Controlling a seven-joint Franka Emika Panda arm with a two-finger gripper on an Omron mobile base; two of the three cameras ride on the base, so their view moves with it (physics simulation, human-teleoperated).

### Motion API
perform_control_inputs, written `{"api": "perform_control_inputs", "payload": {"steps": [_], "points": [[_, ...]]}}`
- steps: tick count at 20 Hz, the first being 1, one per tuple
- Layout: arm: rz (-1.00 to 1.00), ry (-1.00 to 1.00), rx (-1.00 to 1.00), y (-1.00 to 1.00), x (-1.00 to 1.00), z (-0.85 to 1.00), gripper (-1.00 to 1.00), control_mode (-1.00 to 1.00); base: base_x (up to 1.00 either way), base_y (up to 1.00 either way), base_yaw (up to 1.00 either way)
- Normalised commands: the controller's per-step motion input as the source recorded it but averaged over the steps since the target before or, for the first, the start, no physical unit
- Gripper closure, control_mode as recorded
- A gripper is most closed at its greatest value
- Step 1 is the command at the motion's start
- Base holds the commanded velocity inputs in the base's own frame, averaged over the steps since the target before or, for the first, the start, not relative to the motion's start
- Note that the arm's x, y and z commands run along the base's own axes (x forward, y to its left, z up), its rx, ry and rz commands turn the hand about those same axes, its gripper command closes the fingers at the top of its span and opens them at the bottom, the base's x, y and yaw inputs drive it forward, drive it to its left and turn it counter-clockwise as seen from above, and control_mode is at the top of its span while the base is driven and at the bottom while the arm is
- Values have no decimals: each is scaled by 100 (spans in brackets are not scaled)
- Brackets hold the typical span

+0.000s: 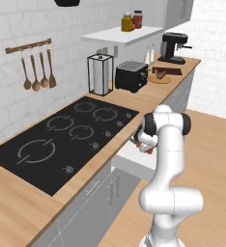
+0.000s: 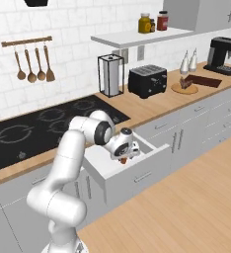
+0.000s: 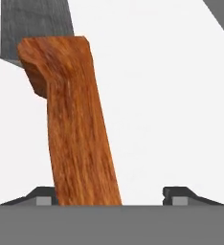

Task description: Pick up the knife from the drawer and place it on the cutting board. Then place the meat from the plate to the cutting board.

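The drawer (image 2: 139, 174) stands pulled out below the counter, and my gripper (image 2: 122, 157) reaches down into it. In the hand view the knife (image 3: 75, 119) lies on the white drawer floor, its orange-red handle running up between my fingertips (image 3: 181, 196) to the grey blade at the top. The jaws stand wide apart, with the handle close to the left one and a broad gap on the right. An orange bit of handle shows under the gripper (image 1: 145, 144). Far down the counter the plate (image 2: 178, 89) carries the meat (image 2: 186, 83), next to the dark cutting board (image 2: 206, 80).
A black cooktop (image 1: 62, 140) fills the near counter. A toaster (image 2: 147, 80) and a paper towel holder (image 2: 110, 75) stand against the wall, and a coffee machine (image 2: 223, 54) stands beyond the board. Wooden spoons (image 2: 31, 64) hang on a rail.
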Motion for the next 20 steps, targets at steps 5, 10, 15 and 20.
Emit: {"api": "perform_control_inputs", "payload": {"steps": [5,10,15,20], "points": [[0,6,0,-3,-21,-10,100,-100,0,0,0],[0,0,0,-30,-81,54,100,-100,0,0,0],[1,8,0,-36,-89,90,100,-100,0,0,0],[6,13,-1,-28,-93,80,100,-100,0,0,0]]}}
